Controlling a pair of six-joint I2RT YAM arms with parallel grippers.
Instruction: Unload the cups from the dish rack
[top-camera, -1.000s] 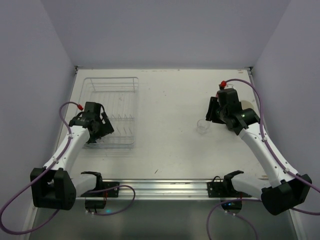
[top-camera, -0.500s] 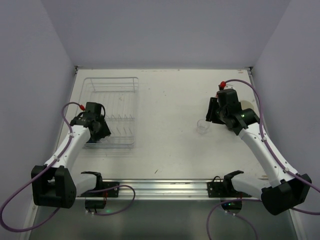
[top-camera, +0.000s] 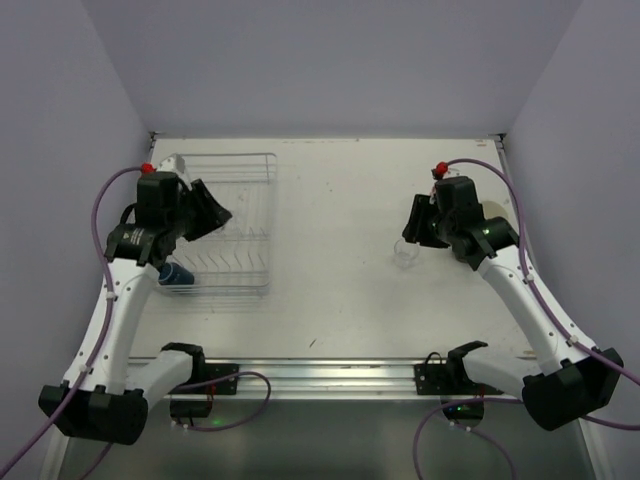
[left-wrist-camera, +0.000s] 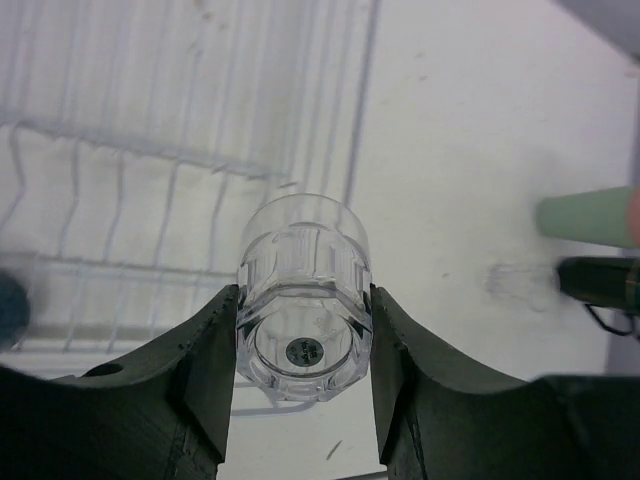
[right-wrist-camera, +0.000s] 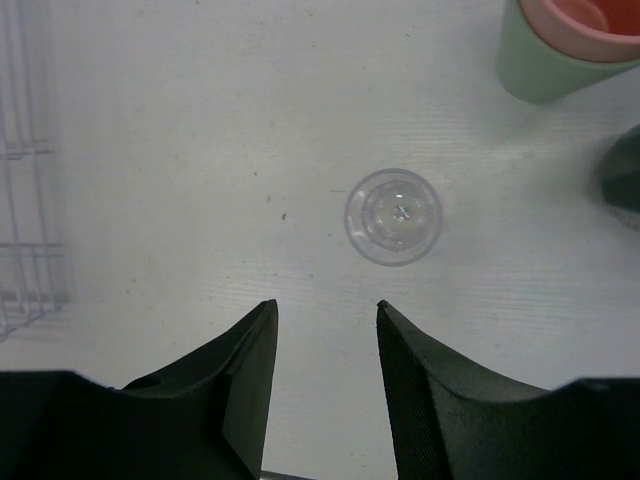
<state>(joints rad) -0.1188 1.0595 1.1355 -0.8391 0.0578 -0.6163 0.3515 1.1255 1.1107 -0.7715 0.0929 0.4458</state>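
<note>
White desk (top-camera: 330, 200) | left fingers (left-wrist-camera: 205, 370) clamped on clear glass (left-wrist-camera: 305, 300), dish rack (left-wrist-camera: 150, 160) below and beyond | right fingers (right-wrist-camera: 245, 380) spread apart, second glass (right-wrist-camera: 393, 217) just ahead on desk | advice: firm grip, clear rack wire, set down upright near second glass

rack (top-camera: 240, 180) left, standing glass (top-camera: 406, 253) right, table (top-camera: 330, 230) between

White left arm (top-camera: 122, 300) and right arm (top-camera: 527, 296), black joints, purple cables (top-camera: 97, 210)

The sticker (left-wrist-camera: 299, 351) on the clear glass (left-wrist-camera: 304, 240) is illegible.
</note>
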